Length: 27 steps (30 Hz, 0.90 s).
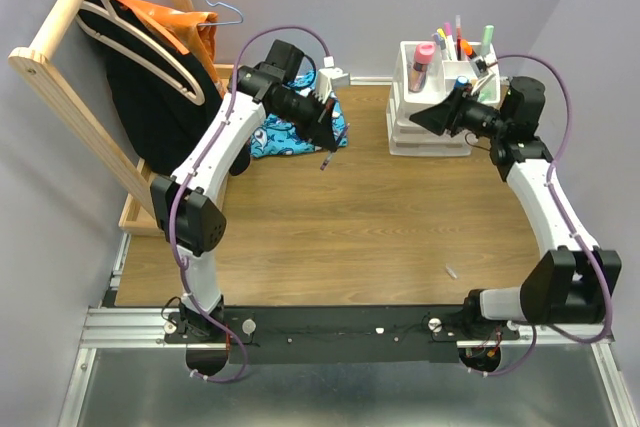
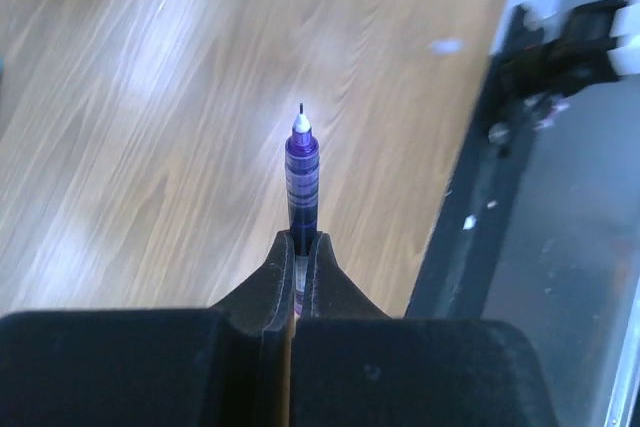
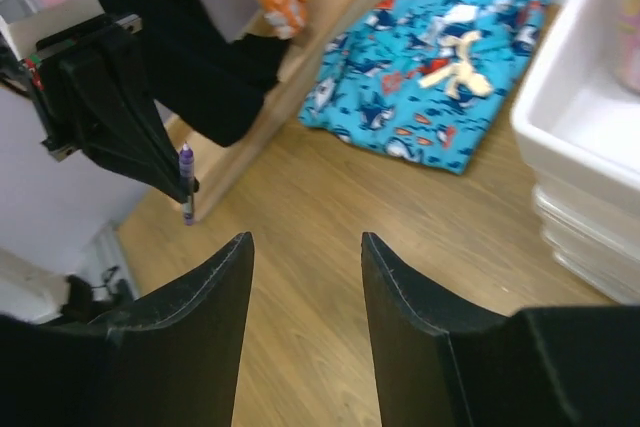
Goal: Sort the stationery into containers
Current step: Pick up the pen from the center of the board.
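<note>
My left gripper is shut on a slim purple pen, held above the wooden table with its tip pointing out of the fingers; the pen also shows in the top view and the right wrist view. My right gripper is open and empty, in front of the white desk organiser. Its fingertips hang over bare table. Several pens, markers and a pink glitter tube stand in the organiser's top compartments. The organiser's white wall shows at the right of the right wrist view.
A blue patterned cloth lies at the back of the table behind the left gripper, also in the right wrist view. A wooden rack with hangers and dark clothes stands at the left. A small white scrap lies near the front right.
</note>
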Tool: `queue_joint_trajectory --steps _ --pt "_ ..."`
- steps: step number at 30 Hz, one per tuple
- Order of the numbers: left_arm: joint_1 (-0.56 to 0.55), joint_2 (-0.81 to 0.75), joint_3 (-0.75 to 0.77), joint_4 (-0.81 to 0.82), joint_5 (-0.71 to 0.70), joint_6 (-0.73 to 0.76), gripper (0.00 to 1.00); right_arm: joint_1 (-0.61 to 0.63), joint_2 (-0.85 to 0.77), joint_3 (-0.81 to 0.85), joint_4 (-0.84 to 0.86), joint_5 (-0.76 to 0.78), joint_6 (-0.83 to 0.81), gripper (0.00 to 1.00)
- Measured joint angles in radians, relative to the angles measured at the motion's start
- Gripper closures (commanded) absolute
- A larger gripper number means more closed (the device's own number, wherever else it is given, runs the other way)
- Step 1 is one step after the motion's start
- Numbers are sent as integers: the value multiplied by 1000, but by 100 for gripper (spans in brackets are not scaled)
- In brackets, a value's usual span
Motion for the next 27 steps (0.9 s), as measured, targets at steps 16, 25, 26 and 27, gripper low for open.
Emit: queue_joint_trajectory --steps 16,25,26,27 --pt "9 80 42 302 442 -341 100 187 171 55 342 -185 206 41" --pt "10 80 31 402 488 -450 100 210 171 56 347 -188 188 42" --pt "10 80 29 409 491 -456 100 214 172 56 352 -188 193 43" --pt "10 80 27 413 493 -460 100 216 172 56 355 -188 194 43"
